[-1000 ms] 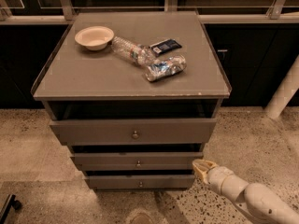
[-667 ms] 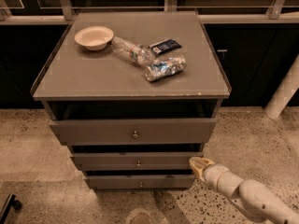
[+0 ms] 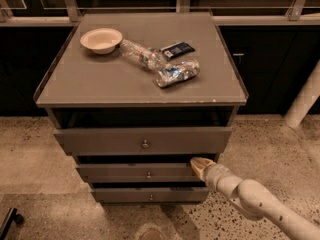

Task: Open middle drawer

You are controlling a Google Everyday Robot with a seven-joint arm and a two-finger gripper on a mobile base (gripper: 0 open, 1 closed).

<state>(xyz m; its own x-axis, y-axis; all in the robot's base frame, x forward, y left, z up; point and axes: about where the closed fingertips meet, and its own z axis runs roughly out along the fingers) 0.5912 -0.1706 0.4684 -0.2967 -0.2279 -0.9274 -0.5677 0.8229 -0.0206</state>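
Note:
A grey cabinet has three drawer fronts stacked one above another. The middle drawer (image 3: 125,173) is the mid-sized front, with a small round knob (image 3: 148,175) at its centre. It sits pulled slightly forward, like the other two. My gripper (image 3: 198,164), tan-tipped on a white arm (image 3: 250,199), reaches in from the lower right. Its tip is at the right part of the middle drawer's top edge, to the right of the knob.
The taller top drawer (image 3: 145,141) and the smallest bottom drawer (image 3: 150,195) each have a knob. On the cabinet top (image 3: 100,79) lie a white bowl (image 3: 101,39), a plastic bottle (image 3: 142,55), a dark packet (image 3: 177,49) and a crushed can (image 3: 177,72). Speckled floor surrounds the cabinet.
My gripper has moved left and slightly up, from beside the cabinet's right edge to in front of the middle drawer's right part. The drawers have not moved.

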